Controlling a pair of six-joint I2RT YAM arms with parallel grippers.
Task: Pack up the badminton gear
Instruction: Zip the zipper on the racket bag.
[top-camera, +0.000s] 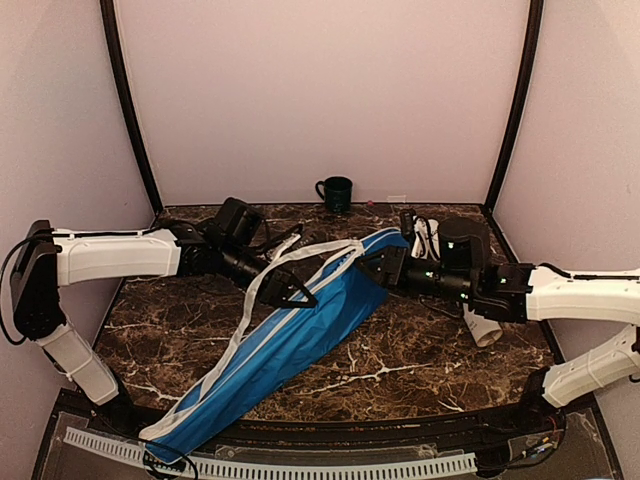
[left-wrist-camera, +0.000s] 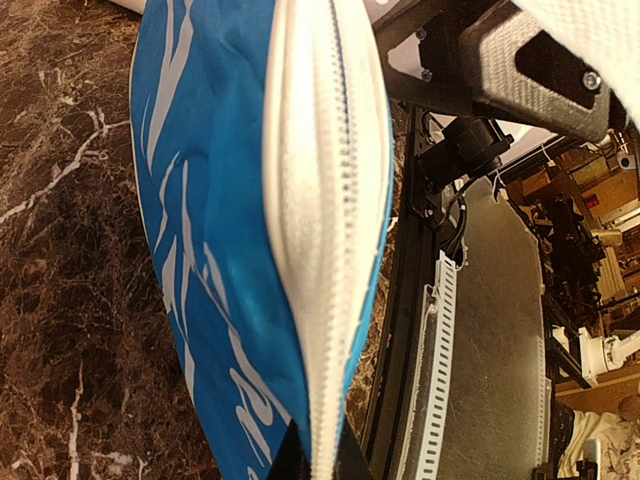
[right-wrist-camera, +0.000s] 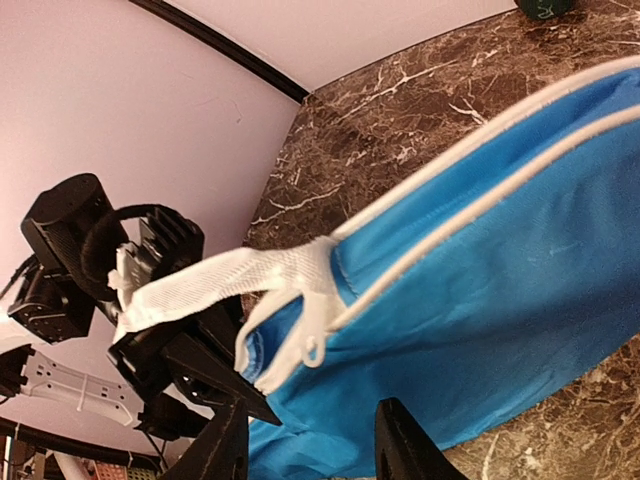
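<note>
Left fingers (top-camera: 288, 290) are pinching shut on the white zipper edge of the blue cover (top-camera: 300, 340) and holding that edge up off the counter (top-camera: 420, 370). Right fingers (right-wrist-camera: 405, 445) are standing partly apart just beside the cover's wide end; whether they are touching the fabric cannot be told. The cover is held up diagonally above the dark marble counter, its narrow end reaching over the near edge onto a white slotted rail (top-camera: 300, 468). Its white strap (right-wrist-camera: 220, 280) is arching up between the two sets of fingers, crossing the space in front of the right ones. The white tube (top-camera: 483, 328) is lying at the right, mostly hidden under the right arm. A dark green mug (top-camera: 335, 192) is standing at the far edge, well apart.
</note>
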